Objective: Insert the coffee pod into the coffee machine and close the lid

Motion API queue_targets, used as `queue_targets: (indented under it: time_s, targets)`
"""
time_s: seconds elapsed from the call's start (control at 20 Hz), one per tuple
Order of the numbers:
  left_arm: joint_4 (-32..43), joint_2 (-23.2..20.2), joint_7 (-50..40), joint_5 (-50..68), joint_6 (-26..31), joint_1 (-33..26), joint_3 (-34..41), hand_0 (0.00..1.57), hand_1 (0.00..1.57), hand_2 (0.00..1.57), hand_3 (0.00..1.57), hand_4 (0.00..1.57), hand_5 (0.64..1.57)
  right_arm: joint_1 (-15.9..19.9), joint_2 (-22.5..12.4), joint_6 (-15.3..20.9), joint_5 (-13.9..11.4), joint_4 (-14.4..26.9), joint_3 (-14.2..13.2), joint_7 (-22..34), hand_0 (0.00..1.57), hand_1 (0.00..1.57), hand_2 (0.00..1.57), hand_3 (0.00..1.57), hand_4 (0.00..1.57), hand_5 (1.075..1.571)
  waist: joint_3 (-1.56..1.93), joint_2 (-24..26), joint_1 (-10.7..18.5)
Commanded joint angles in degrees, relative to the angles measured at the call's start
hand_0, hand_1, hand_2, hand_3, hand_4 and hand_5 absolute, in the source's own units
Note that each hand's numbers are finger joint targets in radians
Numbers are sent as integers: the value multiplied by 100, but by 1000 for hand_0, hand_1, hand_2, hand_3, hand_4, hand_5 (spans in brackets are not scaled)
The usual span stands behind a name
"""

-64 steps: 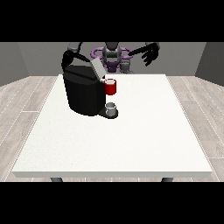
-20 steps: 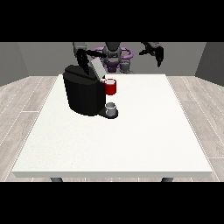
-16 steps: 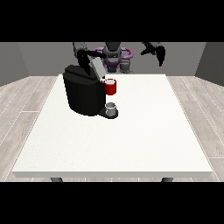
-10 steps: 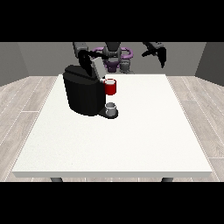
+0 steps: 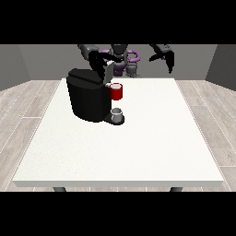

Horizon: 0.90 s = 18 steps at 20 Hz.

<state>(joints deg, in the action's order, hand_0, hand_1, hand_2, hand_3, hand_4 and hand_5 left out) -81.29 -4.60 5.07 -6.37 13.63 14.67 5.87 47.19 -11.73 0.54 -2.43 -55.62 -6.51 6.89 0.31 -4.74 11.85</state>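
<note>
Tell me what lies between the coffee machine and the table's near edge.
Nothing: in the front view, only bare table stretches from the coffee machine to the near edge.

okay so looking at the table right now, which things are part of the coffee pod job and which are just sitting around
Part of the job:
coffee machine
red pod holder
lid, raised
hand at the view's left, by the lid

Just there:
small grey cup
hand at the view's right, held up off the table

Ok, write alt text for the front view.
A black coffee machine with a red pod holder stands on a large white table, a small grey cup at its base. The robot's hand at the view's left hovers over it.
</note>
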Motion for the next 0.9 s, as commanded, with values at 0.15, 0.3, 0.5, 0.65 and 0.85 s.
queue_targets:
  time_s: [0.15,0.3,0.5,0.65,0.85]
  targets:
    - [88,-181,-208,132,99,338,145,0,0,0,0,330,1571,382,335,-61,-202,-240,418,-39,0,0,0,0,0,1571,-31,-93,185]
    - [129,-13,-67,-41,-38,218,-25,0,0,0,0,383,1571,562,141,-36,-424,-420,537,131,0,0,0,0,87,1571,-33,-127,343]
    - [54,-24,54,-94,35,458,-150,0,0,0,0,331,1571,840,-9,140,-610,-575,537,335,0,0,0,0,300,1571,-31,-382,675]
    - [71,29,58,-13,123,566,-194,0,0,0,0,386,1571,1008,-86,234,-641,-678,460,634,0,0,0,0,241,1571,-30,-517,880]
    - [59,74,107,-12,74,628,-194,0,0,0,0,438,1571,863,-163,173,-581,-1034,428,809,0,0,0,0,102,1571,-24,-651,1015]
